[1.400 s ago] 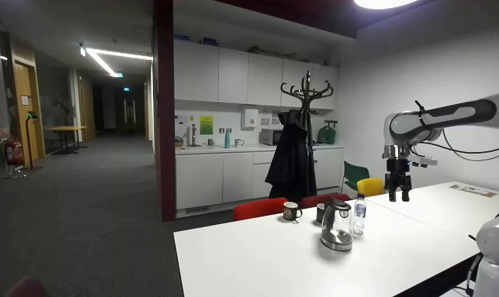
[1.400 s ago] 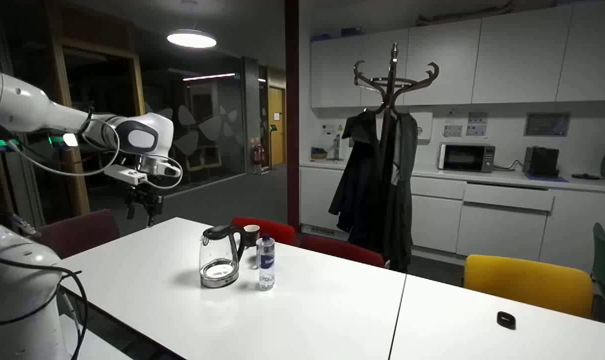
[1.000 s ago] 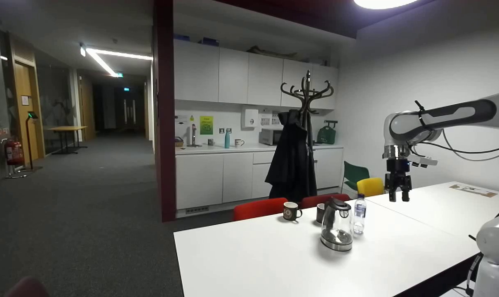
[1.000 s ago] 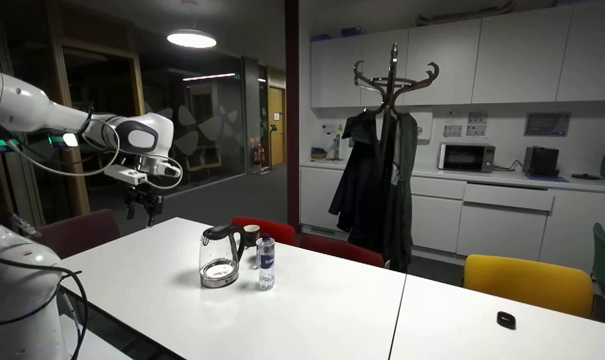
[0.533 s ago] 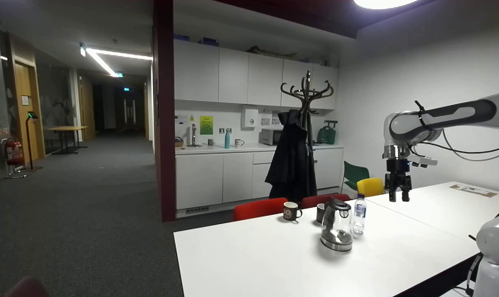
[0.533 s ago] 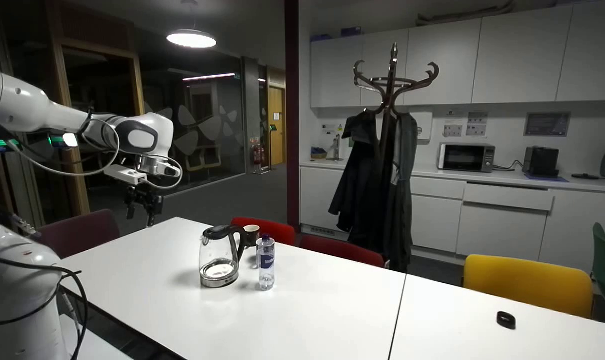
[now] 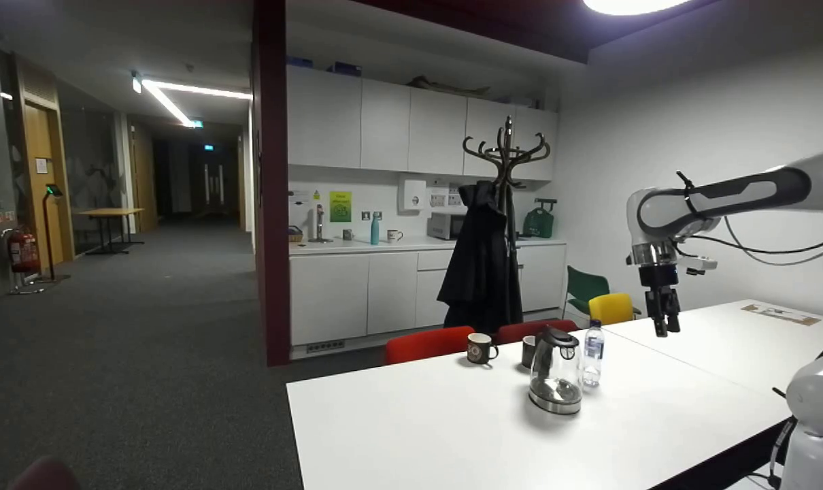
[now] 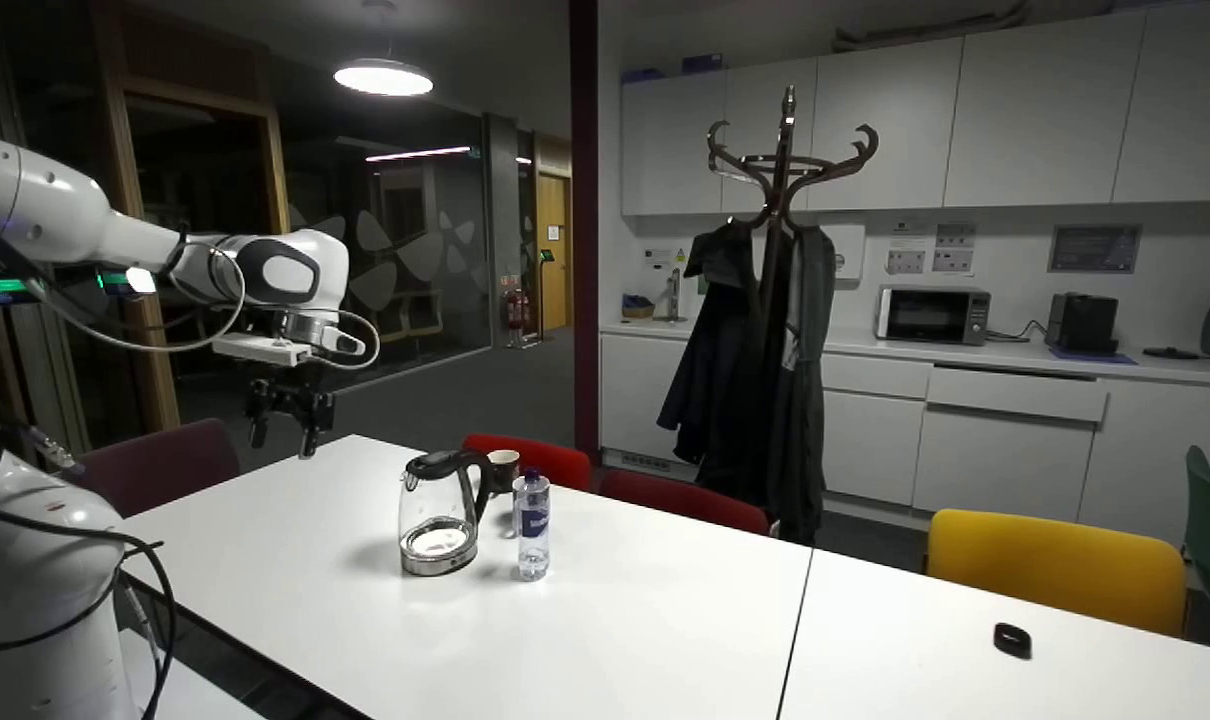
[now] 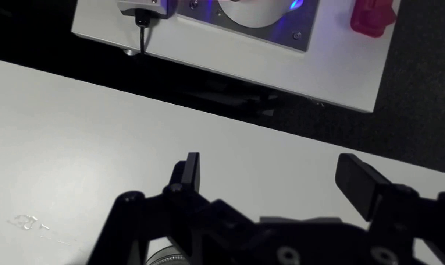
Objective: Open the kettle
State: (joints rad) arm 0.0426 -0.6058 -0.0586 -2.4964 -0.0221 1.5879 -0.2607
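As we trace the open room, the white rectangular tabletop [image 8: 605, 640] spreads broadly from its robot-side edge to the upright clear glass kettle with black handle and silver base [image 8: 437, 515], which stands just beside a clear blue-labelled plastic bottle [image 8: 533, 535]; a dark gap parts that edge from the robot's white stand [image 9: 340, 84]. Over the tabletop we see the white jointed arm [image 7: 751, 194] bent downward, its black two-finger gripper [image 9: 269, 163] slightly tilted, fingers [image 9: 355, 180] spread wide, apart from the kettle
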